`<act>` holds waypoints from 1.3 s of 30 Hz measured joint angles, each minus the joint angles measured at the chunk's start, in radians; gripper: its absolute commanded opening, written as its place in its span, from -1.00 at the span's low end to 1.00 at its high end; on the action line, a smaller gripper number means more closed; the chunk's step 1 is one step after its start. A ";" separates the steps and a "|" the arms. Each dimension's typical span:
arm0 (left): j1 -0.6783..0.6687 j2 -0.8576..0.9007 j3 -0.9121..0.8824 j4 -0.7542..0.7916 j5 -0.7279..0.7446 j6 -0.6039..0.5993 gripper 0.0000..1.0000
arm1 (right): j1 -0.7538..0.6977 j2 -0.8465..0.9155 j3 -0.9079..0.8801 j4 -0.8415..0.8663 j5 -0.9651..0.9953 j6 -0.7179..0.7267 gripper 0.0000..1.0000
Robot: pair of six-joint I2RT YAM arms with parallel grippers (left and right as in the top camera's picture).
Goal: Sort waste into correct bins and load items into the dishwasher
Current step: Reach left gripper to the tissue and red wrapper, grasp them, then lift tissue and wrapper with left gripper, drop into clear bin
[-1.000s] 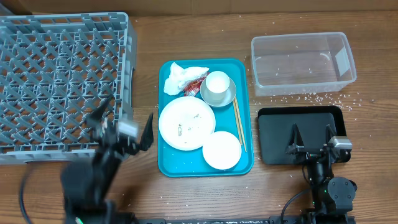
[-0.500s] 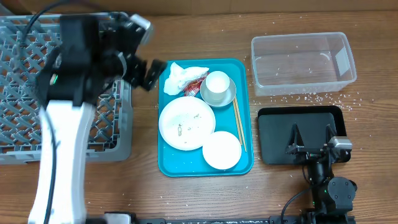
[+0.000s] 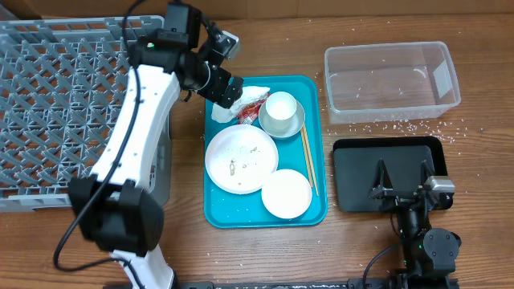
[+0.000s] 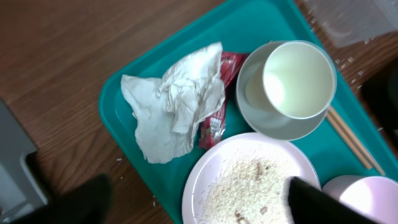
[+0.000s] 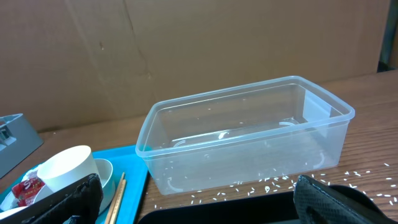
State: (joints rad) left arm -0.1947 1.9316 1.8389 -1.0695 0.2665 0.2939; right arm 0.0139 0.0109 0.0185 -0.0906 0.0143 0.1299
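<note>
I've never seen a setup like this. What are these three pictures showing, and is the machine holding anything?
It is a robot with two arms at a wooden table, each ending in a two-finger gripper. The wide picture comes from a camera above. The other two come from small cameras on each wrist, so the dark shapes at their bottom edges are the fingers. The left gripper hovers open over a crumpled napkin and red wrapper on a teal tray. The tray also carries a white plate with rice, a cup in a grey bowl, a pinkish bowl and chopsticks. The right gripper hangs open over a black tray, near a clear tub. A grey dish rack stands at left. Nothing is held.
</note>
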 measured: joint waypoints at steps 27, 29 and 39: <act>-0.063 0.290 0.000 0.143 -0.032 0.031 0.18 | 0.000 0.000 0.000 0.000 0.000 0.000 1.00; -0.063 0.301 0.000 0.146 -0.033 0.031 0.02 | 0.000 0.000 0.000 0.000 0.000 0.000 1.00; -0.063 0.326 0.009 0.148 -0.037 0.005 -0.92 | 0.000 0.000 0.000 0.001 0.000 0.000 1.00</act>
State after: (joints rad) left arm -0.2577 2.2578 1.8477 -0.9218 0.2298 0.2993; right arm 0.0139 0.0109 0.0185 -0.0898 0.0143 0.1299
